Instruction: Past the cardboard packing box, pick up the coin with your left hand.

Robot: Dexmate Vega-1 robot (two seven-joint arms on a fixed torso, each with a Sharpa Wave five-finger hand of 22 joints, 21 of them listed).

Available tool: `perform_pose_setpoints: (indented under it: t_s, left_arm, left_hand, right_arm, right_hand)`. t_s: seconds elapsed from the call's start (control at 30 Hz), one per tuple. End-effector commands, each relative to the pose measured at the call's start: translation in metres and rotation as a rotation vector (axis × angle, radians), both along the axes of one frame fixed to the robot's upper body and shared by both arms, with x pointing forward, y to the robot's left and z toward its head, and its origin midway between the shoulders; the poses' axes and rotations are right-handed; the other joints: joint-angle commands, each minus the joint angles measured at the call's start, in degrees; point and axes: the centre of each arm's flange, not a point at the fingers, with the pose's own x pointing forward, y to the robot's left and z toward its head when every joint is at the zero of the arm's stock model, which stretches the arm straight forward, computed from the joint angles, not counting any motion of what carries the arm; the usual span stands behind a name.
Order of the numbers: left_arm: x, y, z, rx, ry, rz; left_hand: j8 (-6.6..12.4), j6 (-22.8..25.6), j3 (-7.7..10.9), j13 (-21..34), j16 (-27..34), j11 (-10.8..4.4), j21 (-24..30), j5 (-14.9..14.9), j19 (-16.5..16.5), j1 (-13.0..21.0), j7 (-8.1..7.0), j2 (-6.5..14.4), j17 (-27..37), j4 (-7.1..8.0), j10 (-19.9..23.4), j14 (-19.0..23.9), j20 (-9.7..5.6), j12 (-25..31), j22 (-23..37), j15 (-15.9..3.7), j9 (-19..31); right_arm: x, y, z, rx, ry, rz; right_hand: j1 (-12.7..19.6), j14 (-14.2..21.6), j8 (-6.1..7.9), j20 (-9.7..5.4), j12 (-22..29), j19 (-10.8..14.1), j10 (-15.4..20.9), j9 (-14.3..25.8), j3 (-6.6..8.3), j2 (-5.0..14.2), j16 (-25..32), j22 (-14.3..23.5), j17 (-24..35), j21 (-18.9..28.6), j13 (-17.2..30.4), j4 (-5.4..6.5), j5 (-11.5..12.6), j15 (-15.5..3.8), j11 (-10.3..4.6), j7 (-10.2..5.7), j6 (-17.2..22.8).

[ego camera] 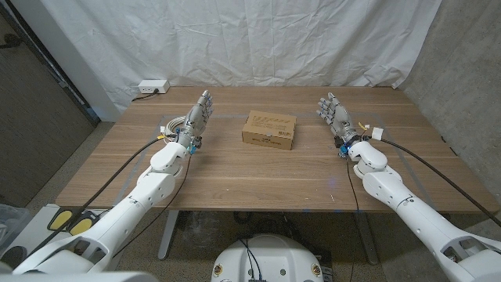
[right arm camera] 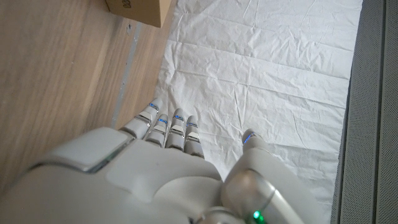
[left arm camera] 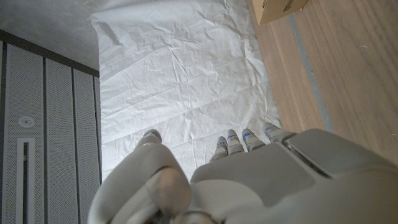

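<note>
Left hand (ego camera: 199,114): empty, fingers spread, beside box (ego camera: 269,129). Right hand (ego camera: 337,116): likewise. Coin: not discernible. Risk: blind reach past the box, knocking it.

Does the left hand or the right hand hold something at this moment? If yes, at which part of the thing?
Nothing is held. The left hand and the right hand are both empty, fingers extended, on either side of the cardboard box.
</note>
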Motion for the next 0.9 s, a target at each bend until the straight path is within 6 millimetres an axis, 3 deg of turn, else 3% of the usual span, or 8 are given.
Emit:
perform_pose_setpoints:
  t_s: [0.03,0.33,0.43,0.9]
  left_arm:
    - [-0.016,-0.001,0.004,0.049,-0.071,0.053]
    - [-0.030,0.003,0.002,0.028,-0.115,0.068]
    - [-0.034,0.005,0.003,0.046,-0.124,0.083]
    - [-0.046,0.005,0.001,0.043,-0.188,0.119]
  left_hand:
    - [0.61,1.9,0.34,0.2,0.4,-0.05,0.5,0.3,1.6,1.4,-0.20,0.5,0.2,-0.75,1.8,1.7,-4.86,0.8,0.2,-0.19,0.2]
    - [0.89,3.5,0.73,0.2,0.3,-0.31,0.5,0.4,2.1,2.4,-0.30,1.3,0.2,-1.15,3.1,2.5,-4.94,1.0,0.3,-0.44,0.2]
    - [1.13,5.2,0.94,0.3,0.6,-0.49,0.9,0.4,3.7,3.3,-0.01,1.8,0.2,-1.56,4.8,4.5,-5.20,1.2,0.2,-0.28,0.2]
    - [1.45,7.9,0.83,0.5,0.8,-0.80,1.1,0.3,5.8,4.5,0.31,1.7,0.3,-2.26,7.6,7.0,-5.74,1.6,0.2,-0.55,0.2]
  right_arm:
    - [-0.003,-0.006,0.006,-0.014,-0.003,0.002]
    - [-0.005,-0.003,0.009,-0.023,-0.009,0.006]
    - [-0.005,0.000,0.009,-0.020,-0.012,0.006]
    - [-0.007,0.002,0.007,-0.001,-0.025,0.003]
  right_hand:
    - [0.5,0.7,0.16,-1.66,0.2,0.4,0.8,0.2,0.18,-0.13,0.4,0.1,0.2,0.1,0.3,-0.16,0.3,0.01,0.11,0.37,0.6]
    - [0.4,0.8,0.12,-1.59,0.1,0.4,0.8,0.2,0.10,-0.10,0.4,0.1,0.2,0.0,0.3,-0.15,0.3,0.03,-0.02,0.38,0.7]
    - [0.4,0.7,0.10,-1.52,0.1,0.3,0.9,0.2,0.08,-0.09,0.4,0.1,0.2,-0.1,0.3,-0.15,0.3,0.03,0.06,0.33,0.7]
    - [0.4,0.5,0.12,-1.49,0.1,0.1,0.8,0.3,0.05,0.00,0.3,0.1,0.2,-0.2,0.3,-0.21,0.3,0.20,0.16,0.21,1.0]
